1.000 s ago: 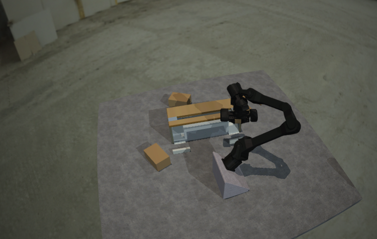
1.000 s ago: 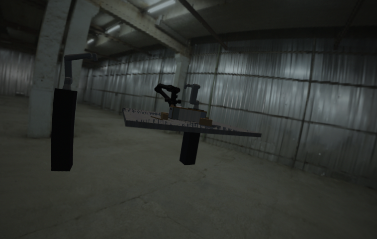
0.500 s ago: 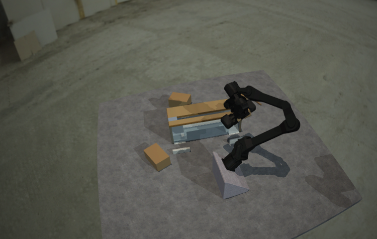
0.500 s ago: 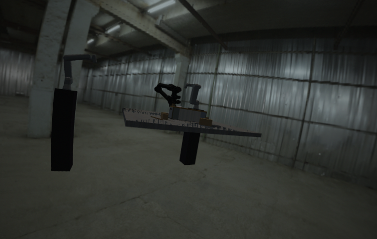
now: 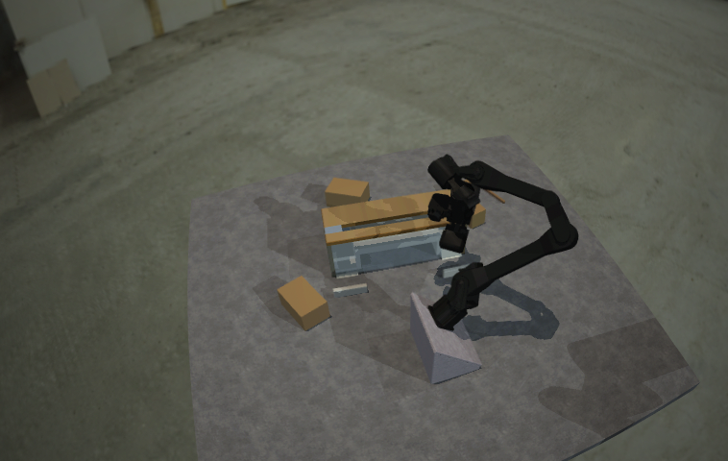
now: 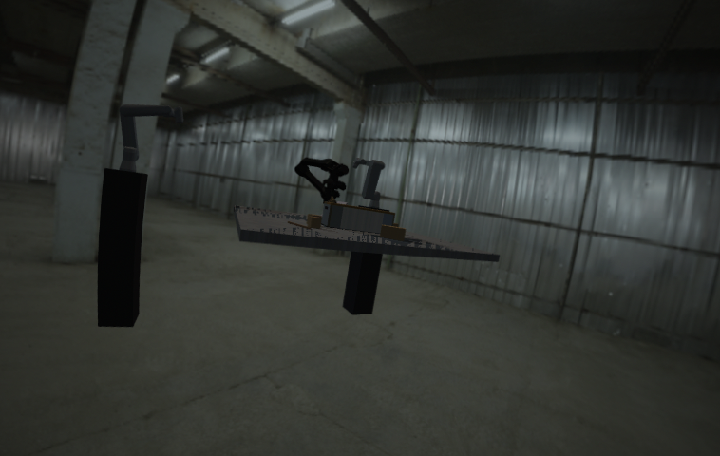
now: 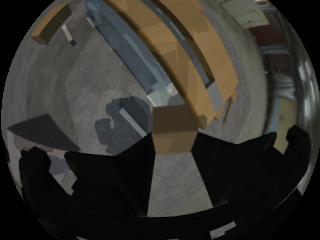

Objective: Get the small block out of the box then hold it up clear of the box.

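Note:
The small brown block (image 7: 174, 120) is between the two black fingers in the wrist view. My gripper (image 7: 171, 134) (image 5: 447, 222) is shut on it, above the right end of the box in the top view. The clear-fronted box (image 5: 385, 212) (image 6: 358, 218) (image 7: 215, 55) stands upright on the table, with orange-brown boards on top and a slot between them. In the wrist view the box's near end lies just beyond the block; the exact gap is hard to tell. The held block is hidden in the top and exterior views.
Larger orange-brown blocks stand at front left (image 5: 303, 303), behind the box (image 5: 347, 191) and at its right end (image 5: 476, 217). A thin stick (image 5: 494, 196) lies behind right. Pale strips (image 5: 350, 289) (image 7: 132, 121) lie before the box. A pale wedge (image 5: 442, 356) stands at my arm's base.

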`<state>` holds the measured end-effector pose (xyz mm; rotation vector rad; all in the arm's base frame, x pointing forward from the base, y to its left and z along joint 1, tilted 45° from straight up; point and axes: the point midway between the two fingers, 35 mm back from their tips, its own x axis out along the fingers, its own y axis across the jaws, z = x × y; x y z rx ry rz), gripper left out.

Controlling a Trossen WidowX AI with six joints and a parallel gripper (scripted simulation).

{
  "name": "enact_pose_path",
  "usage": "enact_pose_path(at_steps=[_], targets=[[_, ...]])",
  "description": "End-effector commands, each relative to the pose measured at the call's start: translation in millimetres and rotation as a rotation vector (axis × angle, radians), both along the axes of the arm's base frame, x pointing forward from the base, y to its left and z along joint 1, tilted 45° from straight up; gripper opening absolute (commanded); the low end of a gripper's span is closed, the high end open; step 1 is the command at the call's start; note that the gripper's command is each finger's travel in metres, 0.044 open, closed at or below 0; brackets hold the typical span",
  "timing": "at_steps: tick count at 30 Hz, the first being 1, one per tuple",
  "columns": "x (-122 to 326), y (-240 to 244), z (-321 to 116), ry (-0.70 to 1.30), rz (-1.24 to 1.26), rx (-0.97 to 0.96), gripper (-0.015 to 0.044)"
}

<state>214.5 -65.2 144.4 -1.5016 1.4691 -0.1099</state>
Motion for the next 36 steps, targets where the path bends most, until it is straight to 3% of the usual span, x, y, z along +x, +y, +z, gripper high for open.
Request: enact_pose_path(at_steps=[1,36], targets=[[1.5,2.7,3.4,0.101,0.077,-0.046,0.0],[5.7,25.5,24.2,1.26,0.826,-0.538,0.0]])
